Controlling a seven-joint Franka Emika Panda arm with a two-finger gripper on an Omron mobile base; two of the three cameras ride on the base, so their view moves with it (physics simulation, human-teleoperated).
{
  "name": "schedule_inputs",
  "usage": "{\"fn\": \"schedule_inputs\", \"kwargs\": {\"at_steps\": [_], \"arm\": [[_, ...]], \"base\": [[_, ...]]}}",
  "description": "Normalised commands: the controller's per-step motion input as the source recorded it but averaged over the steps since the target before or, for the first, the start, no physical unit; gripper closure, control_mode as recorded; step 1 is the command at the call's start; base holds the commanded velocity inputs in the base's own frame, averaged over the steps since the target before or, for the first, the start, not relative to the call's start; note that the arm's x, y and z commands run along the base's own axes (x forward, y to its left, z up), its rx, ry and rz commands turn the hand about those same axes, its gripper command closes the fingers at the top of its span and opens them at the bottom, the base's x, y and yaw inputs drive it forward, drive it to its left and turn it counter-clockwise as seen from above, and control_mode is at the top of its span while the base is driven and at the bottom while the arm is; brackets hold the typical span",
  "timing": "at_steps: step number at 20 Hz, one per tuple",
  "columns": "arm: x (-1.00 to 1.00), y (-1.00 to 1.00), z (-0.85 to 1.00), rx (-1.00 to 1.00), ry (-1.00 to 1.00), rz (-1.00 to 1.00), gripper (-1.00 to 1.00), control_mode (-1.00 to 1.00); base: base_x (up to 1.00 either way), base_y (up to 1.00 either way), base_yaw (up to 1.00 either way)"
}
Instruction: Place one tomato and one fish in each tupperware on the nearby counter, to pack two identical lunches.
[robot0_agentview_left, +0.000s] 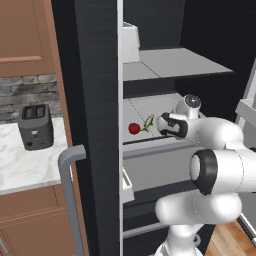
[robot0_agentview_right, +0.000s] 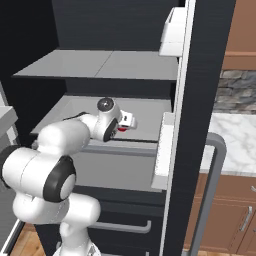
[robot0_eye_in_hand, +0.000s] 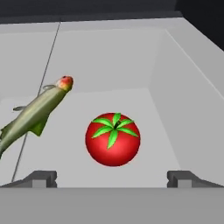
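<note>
A glossy red tomato (robot0_eye_in_hand: 113, 139) with a green top lies on a grey fridge shelf (robot0_eye_in_hand: 109, 65), close in front of my gripper (robot0_eye_in_hand: 113, 178). The gripper is open, its two fingertips (robot0_eye_in_hand: 43, 178) wide apart and holding nothing. Left of the tomato lies the yellowish green fish (robot0_eye_in_hand: 37, 111), slanted, with a reddish head. From the left base view, the tomato (robot0_agentview_left: 134, 128) and fish (robot0_agentview_left: 148, 121) lie just left of the gripper (robot0_agentview_left: 167, 125). In the right base view the gripper (robot0_agentview_right: 127, 120) covers most of the tomato (robot0_agentview_right: 121, 129). The tupperware is out of view.
The black fridge stands open, with an upper grey shelf (robot0_agentview_left: 175, 62) above my hand and a side wall (robot0_eye_in_hand: 188, 100) right of the tomato. The marble counter (robot0_agentview_left: 20, 160) carries a dark toaster (robot0_agentview_left: 36, 127). A grey door handle (robot0_agentview_left: 70, 190) stands near it.
</note>
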Motion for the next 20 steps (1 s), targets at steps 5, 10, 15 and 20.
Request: {"fn": "schedule_inputs", "kwargs": {"at_steps": [5, 10, 15, 20], "arm": [[0.39, -0.01, -0.21, 0.00, 0.00, 0.00, -1.00, -1.00], [0.37, -0.06, -0.22, 0.00, 0.00, 0.00, -1.00, -1.00], [0.24, -0.07, -0.20, 0.00, 0.00, 0.00, -1.00, -1.00], [0.13, -0.06, -0.23, 0.00, 0.00, 0.00, -1.00, -1.00]], "base": [[0.00, 0.00, 0.00], [0.00, 0.00, 0.00], [0.00, 0.00, 0.00], [0.00, 0.00, 0.00]]}}
